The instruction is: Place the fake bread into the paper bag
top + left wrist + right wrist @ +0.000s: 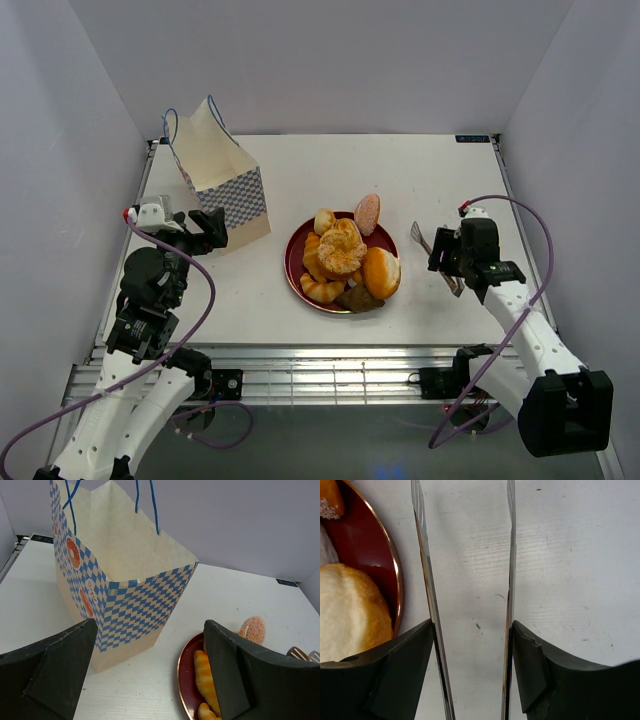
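The bread [345, 262] sits piled on the red plate [292, 262]. Right of the plate, the right tool [447, 255] pinches spread tongs [421, 234], ready to grab a bun. Left of the plate, the left tool [210, 228] is open and empty by the bag [222, 180], maybe to steady it.

Bright, even overhead light fills all three views, leaving only faint soft shadows beside the bag [225, 195] and plate [291, 265], thin glints along the tongs [421, 555], and slightly soft focus at the wrist views' nearest edges.
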`<state>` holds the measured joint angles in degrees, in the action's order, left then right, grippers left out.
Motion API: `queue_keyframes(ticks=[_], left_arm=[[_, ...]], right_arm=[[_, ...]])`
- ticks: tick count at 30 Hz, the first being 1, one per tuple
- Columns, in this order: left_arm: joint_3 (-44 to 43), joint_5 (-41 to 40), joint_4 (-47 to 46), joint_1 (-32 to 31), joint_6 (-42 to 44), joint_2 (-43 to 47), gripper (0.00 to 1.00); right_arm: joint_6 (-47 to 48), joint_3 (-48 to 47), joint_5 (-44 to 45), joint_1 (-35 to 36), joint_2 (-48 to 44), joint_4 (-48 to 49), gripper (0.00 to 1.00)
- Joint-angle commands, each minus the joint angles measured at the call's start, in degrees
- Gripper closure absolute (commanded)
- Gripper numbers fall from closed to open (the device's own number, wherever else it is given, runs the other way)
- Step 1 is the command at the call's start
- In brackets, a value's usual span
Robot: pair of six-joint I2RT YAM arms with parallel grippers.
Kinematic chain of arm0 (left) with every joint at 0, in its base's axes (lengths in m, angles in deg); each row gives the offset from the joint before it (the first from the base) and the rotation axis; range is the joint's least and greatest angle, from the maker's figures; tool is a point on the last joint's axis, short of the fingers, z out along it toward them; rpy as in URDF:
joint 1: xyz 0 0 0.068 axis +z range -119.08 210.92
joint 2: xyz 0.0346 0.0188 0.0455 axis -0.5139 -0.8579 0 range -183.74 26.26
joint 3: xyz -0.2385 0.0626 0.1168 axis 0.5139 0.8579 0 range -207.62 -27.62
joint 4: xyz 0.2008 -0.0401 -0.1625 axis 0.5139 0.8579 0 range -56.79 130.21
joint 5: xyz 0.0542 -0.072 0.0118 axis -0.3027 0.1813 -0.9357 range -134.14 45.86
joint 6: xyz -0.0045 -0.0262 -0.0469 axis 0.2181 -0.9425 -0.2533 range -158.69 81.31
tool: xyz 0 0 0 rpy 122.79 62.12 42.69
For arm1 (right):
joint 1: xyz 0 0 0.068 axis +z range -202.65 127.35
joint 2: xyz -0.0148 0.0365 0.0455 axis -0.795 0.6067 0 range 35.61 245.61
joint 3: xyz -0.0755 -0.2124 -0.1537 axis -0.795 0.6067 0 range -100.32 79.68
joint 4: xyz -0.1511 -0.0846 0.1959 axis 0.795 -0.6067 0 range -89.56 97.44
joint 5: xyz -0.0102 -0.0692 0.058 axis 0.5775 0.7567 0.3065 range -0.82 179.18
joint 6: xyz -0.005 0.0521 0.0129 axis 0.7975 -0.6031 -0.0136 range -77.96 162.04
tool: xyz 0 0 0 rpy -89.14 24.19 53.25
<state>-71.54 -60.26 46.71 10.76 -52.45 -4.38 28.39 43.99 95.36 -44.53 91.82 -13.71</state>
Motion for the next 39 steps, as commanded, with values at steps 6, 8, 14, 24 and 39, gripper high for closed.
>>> queue_keyframes(ticks=[6, 8, 14, 24, 39], left_arm=[[0.24, -1.37, 0.74, -0.40, 0.22, 0.57, 0.02], [0.24, -1.55, 0.65, -0.49, 0.14, 0.57, 0.02], [0.33, -1.90, 0.57, -0.49, 0.14, 0.31, 0.02], [0.50, -2.78, 0.65, -0.49, 0.14, 0.40, 0.02], [0.50, -2.51, 0.65, -0.49, 0.22, -0.39, 0.02]], right_arm=[[1.96, -7.65, -5.37, 1.02, -8.82, -7.41, 0.34], [1.96, -8.70, -6.17, 1.11, -10.84, -8.65, 0.34], [2.49, -11.51, -18.72, 1.55, -12.88, -10.49, 0.35], [3.01, -15.30, -30.87, 3.39, -12.61, -9.97, 0.35], [4.60, -13.98, -14.02, 20.35, -6.55, -7.68, 0.35]])
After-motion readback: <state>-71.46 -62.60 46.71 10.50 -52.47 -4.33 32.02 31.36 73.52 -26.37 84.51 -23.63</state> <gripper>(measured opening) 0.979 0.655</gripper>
